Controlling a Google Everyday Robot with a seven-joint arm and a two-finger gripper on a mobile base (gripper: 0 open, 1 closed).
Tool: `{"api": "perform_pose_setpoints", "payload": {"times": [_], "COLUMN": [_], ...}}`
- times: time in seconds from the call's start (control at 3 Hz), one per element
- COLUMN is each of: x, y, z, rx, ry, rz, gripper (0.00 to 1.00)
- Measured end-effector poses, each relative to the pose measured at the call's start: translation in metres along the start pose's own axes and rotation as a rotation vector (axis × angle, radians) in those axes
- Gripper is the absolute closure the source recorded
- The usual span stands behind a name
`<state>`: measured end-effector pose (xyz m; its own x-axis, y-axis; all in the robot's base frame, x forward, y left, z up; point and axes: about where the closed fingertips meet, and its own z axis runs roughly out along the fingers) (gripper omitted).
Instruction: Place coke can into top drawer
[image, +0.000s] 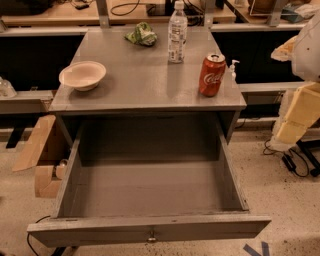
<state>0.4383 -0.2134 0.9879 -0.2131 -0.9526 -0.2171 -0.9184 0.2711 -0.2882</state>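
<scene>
The coke can (212, 75), red with white script and a silver top, stands upright near the right front corner of the grey cabinet top (145, 85). The top drawer (150, 227) is pulled fully open below it. Its grey inside holds nothing, and a small metal knob (151, 235) sits at the centre of its front panel. My gripper (295, 122) hangs at the right edge of the camera view, to the right of the cabinet. It is apart from the can and well above the level of the cabinet top.
A clear plastic water bottle (177, 34) stands behind the can. A white bowl (83, 75) sits at the left and a crumpled green bag (142, 34) at the back. A small pump bottle (233, 69) is by the can. Cardboard (42, 155) lies on the floor at the left, cables (292, 162) at the right.
</scene>
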Motion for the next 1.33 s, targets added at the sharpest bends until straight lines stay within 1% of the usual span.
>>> {"api": "perform_pose_setpoints", "payload": {"times": [0.33,0.67,1.0,1.33], "x": [0.000,0.000,0.011,0.013], "y": [0.000,-0.008,-0.043,-0.101], "z": [0.000,0.003,0.016,0.024], "rx": [0.000,0.026,0.106,0.220], "ry": [0.000,-0.022,-0.134,-0.305], "rz": [0.000,0.016,0.115,0.186], "gripper": [0.00,0.00,0.00,0.00]}}
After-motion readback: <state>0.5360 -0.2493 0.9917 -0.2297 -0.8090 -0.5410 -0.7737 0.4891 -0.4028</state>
